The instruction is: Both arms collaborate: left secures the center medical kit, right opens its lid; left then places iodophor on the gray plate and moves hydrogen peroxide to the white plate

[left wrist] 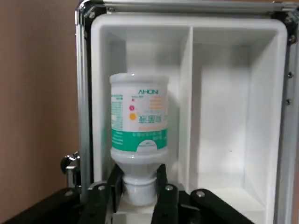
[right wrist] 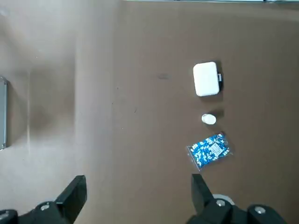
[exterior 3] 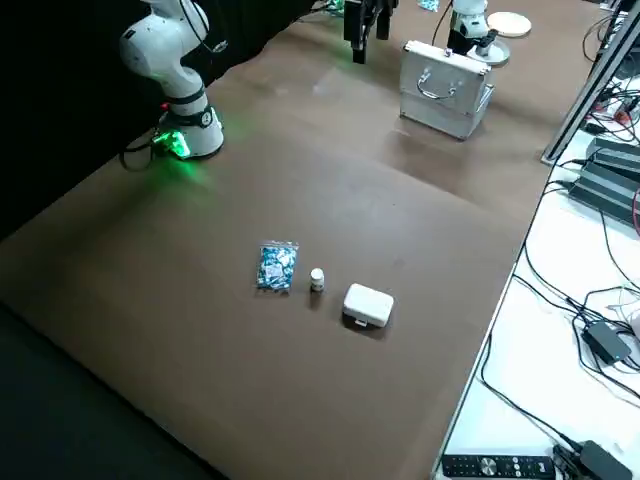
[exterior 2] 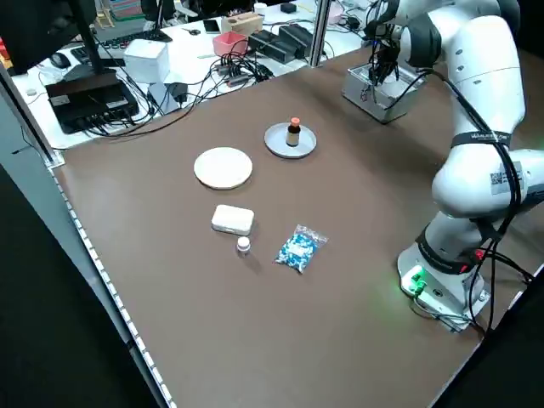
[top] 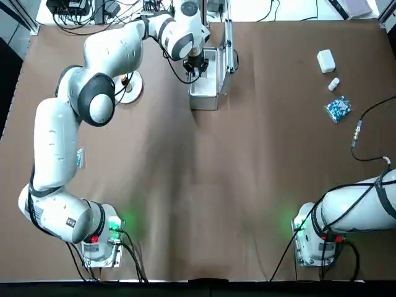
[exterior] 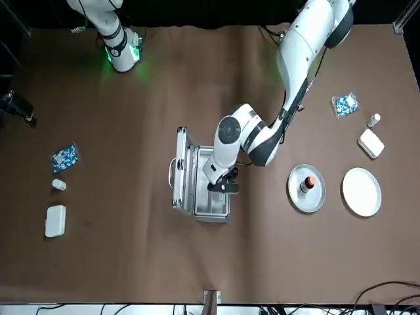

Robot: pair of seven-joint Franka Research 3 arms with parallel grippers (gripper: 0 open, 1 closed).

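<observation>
Left gripper (left wrist: 140,196) is down inside the open kit (top: 204,99), fingers pinched on the neck of the peroxide (left wrist: 138,121), just under the shoulder, with the cap hidden between them. That is a sensible hold, I'd say: the neck is narrow and stiff and the shoulder above gives a ledge against slipping, whereas the body is smooth plastic and likely slick. It looks light, a small rigid bottle, not fragile, though hanging by its neck it could swing if the lift is abrupt. The bottle is white with a teal-green band and orange and green printing on its label, and it lies in one of the two white compartments, close against the divider; the other compartment looks empty. Over on the rimmed gray plate (exterior: 306,190) the iodophor (exterior: 306,184) stands upright, brown with an orange cap, so that half appears done. The white plate (exterior: 361,191) sits bare just beside it, waiting. Right gripper (right wrist: 135,198) hovers well off above the table, fingers spread wide, holding nothing.
</observation>
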